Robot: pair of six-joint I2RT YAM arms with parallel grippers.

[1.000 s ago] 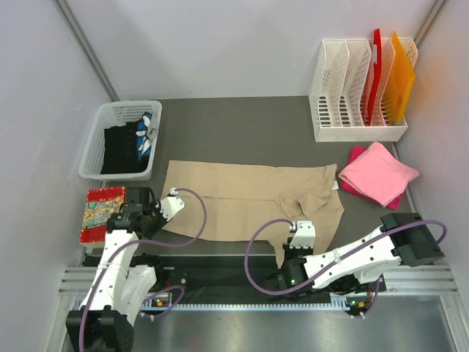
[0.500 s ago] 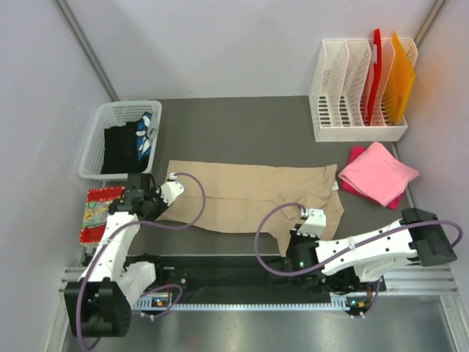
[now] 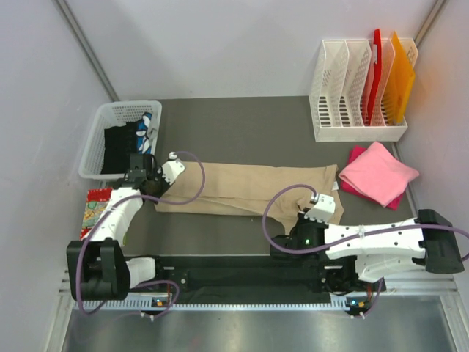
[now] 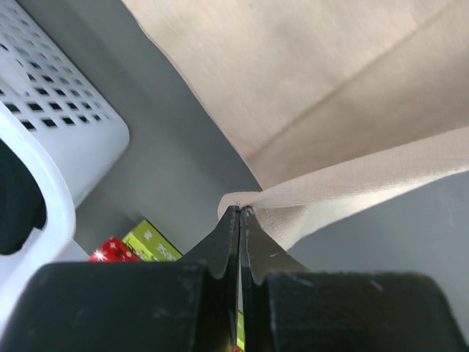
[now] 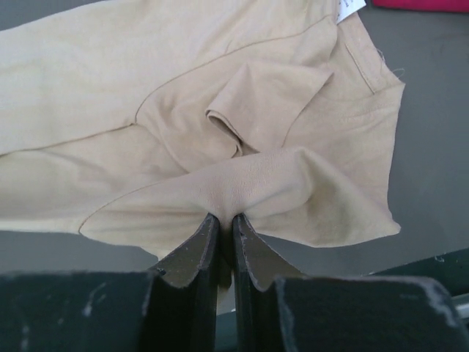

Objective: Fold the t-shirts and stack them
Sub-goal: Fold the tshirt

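A tan t-shirt (image 3: 249,187) lies as a long band across the middle of the dark mat, its near part lifted and doubled over. My left gripper (image 3: 163,185) is shut on the shirt's left hem corner; in the left wrist view the gripper (image 4: 239,211) pinches a thin fold of tan t-shirt (image 4: 315,88). My right gripper (image 3: 324,202) is shut on the right near edge; the right wrist view has the gripper (image 5: 222,218) bunching tan t-shirt (image 5: 220,110) between its tips. A pink t-shirt (image 3: 377,172) lies folded at the right.
A white mesh basket (image 3: 91,158) with dark items stands at the far left, its wall (image 4: 44,147) close to my left gripper. A red-green packet (image 3: 95,213) lies below it. A white file rack (image 3: 359,110) with red and orange sheets stands far right.
Both grippers have moved away from the near edge, carrying the tan shirt's near hem up and over it. The shirt now shows as a narrower band.
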